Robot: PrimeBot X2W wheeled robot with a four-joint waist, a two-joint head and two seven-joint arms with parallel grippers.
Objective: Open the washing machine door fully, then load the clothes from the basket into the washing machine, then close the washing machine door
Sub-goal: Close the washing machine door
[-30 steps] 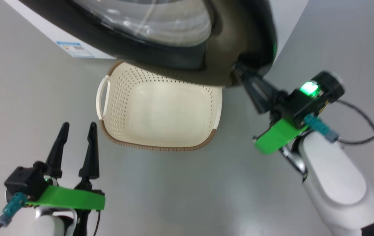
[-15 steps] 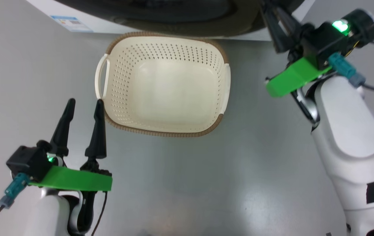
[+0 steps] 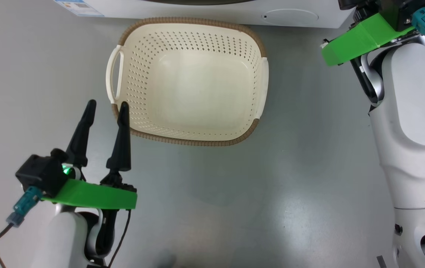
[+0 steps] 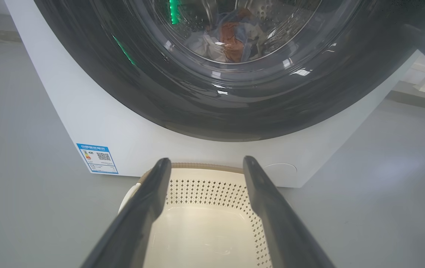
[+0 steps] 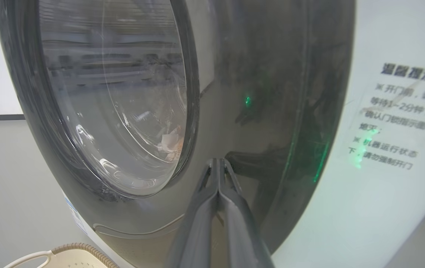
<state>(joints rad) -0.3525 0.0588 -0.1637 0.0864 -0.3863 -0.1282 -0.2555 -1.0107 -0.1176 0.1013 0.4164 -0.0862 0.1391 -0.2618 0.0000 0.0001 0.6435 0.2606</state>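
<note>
The basket [image 3: 193,141] stands empty on the floor before the washing machine [image 4: 97,123]. The washing machine door [image 4: 182,108] lies flush against the machine's front, its black rim glossy. Behind its glass the clothes [image 4: 231,35] sit in the drum as a white, orange and blue bundle. My left gripper [image 3: 106,108] hangs open and empty beside the basket's near left corner. In the right wrist view my right gripper [image 5: 218,162] is shut, empty, tips against the door's dark rim [image 5: 257,111]. Through the glass there I see pale clothes [image 5: 169,143].
Grey floor [image 3: 234,204] spreads all round the basket. My right arm [image 3: 413,93] stands tall at the right of the head view. A blue label [image 4: 97,158] marks the machine's lower left front. The machine's white front and a printed notice [image 5: 395,119] lie right of the door.
The door, open above the basket a second ago, has swung flush to the machine with my right gripper at its edge. The head camera has tilted down. My left gripper hardly moved.
</note>
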